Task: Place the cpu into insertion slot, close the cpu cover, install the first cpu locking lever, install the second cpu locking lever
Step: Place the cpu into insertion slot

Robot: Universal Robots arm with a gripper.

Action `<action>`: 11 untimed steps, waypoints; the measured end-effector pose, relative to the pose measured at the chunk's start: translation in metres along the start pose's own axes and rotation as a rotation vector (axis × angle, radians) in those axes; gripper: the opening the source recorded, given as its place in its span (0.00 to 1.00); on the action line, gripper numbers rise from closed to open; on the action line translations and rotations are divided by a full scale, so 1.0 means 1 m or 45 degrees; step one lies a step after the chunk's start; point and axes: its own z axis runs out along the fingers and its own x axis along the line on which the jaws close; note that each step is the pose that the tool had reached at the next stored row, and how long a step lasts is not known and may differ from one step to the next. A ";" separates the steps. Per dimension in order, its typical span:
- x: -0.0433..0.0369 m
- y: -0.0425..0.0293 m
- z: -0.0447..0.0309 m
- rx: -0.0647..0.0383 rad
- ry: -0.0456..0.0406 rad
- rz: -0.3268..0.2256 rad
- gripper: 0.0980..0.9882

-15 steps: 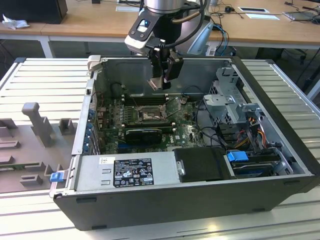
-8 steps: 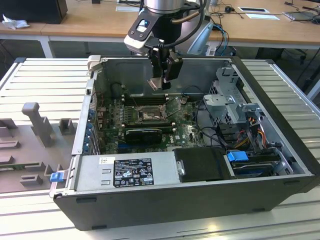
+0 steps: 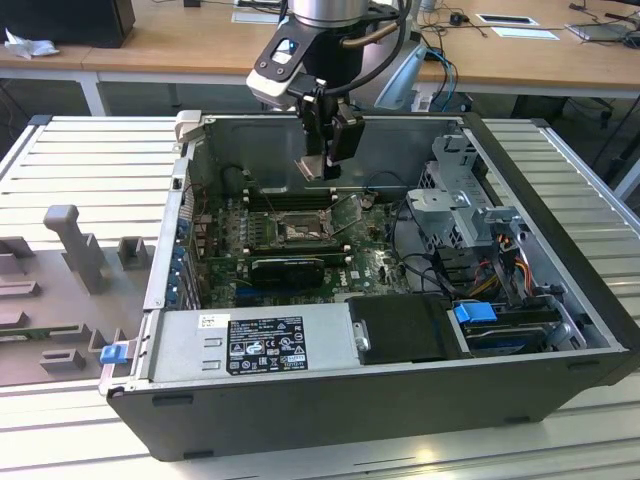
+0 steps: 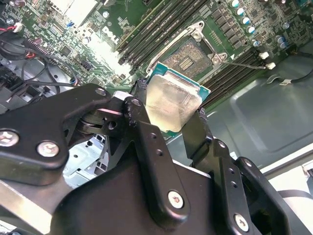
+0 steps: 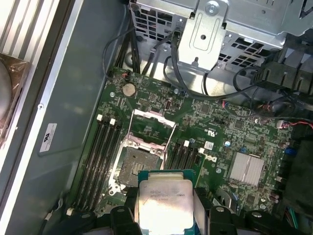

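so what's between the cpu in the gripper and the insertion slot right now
Nothing. In the first wrist view the cpu, held by the gripper, hangs apart from the open insertion slot, with only a bare gap between them.

The cpu (image 5: 164, 205) (image 4: 171, 103) is a small flat square chip with a pale, silvery lid on a green board edge. It hangs in the air, pinched at two opposite edges between the black fingers (image 4: 144, 127), tilted in the second wrist view and well above the board. The insertion slot (image 5: 134, 166) (image 4: 188, 58) (image 3: 300, 232) lies open on the green motherboard between the rows of memory slots, its dark brownish-grey centre bare. The cpu cover (image 5: 155, 117), a thin silvery frame with a square cut-out, stands swung up from one edge of the slot.
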 end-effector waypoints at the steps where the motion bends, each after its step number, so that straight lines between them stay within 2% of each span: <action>1: 0.0000 0.0000 0.0000 0.000 0.000 0.003 0.49; 11: 0.0000 0.0000 0.0005 0.000 -0.002 0.047 0.49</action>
